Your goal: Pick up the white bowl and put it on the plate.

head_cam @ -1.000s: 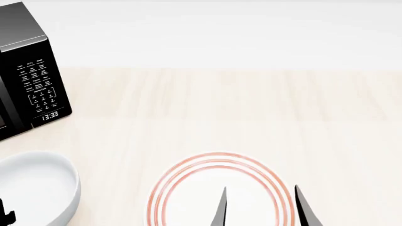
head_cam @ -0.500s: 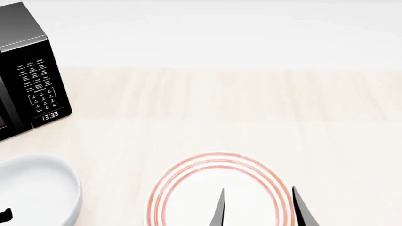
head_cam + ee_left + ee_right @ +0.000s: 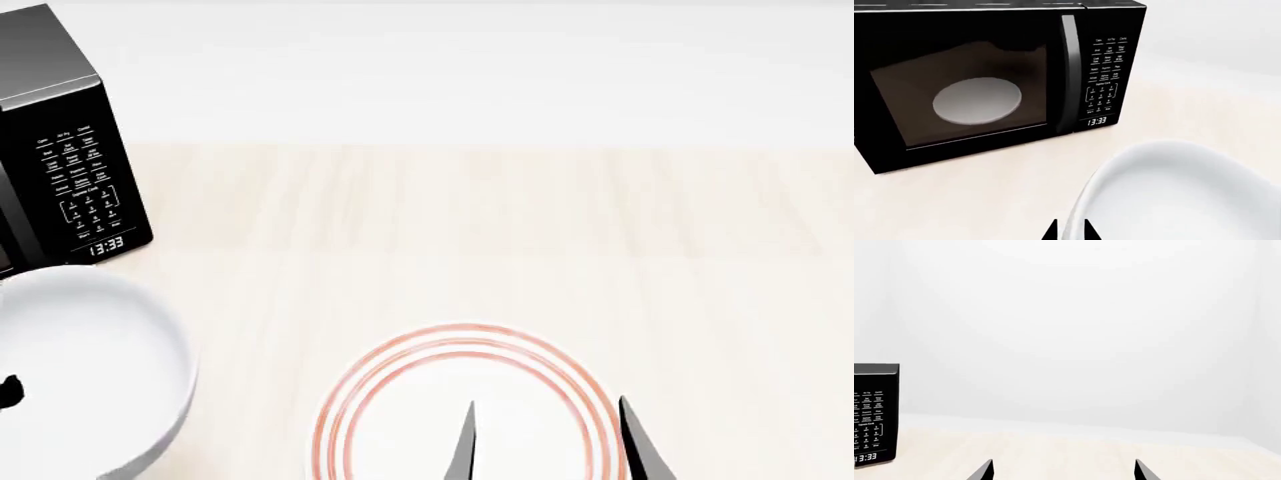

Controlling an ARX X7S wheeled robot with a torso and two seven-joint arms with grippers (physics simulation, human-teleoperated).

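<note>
Glossy white bowl (image 3: 80, 370) left of the red-ringed plate (image 3: 461, 375), apart, held by the left gripper above pale wood.

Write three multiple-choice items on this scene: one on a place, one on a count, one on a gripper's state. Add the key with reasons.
1. In the head view, where is the white bowl relative to the plate?
A. To its left, apart from it
B. Resting on it
C. Behind it, by the wall

2. How many red rings circle the plate's rim?
A. One
B. Three
C. Five

3. How is the right gripper?
A. Shut on the plate
B. Shut on the bowl
C. Open, holding nothing

Key: 1 A, bare wooden tabletop separates bowl and plate. 2 B, three thin concentric rings show. 3 C, its two dark fingers stand well apart over the plate, nothing between them.
</note>
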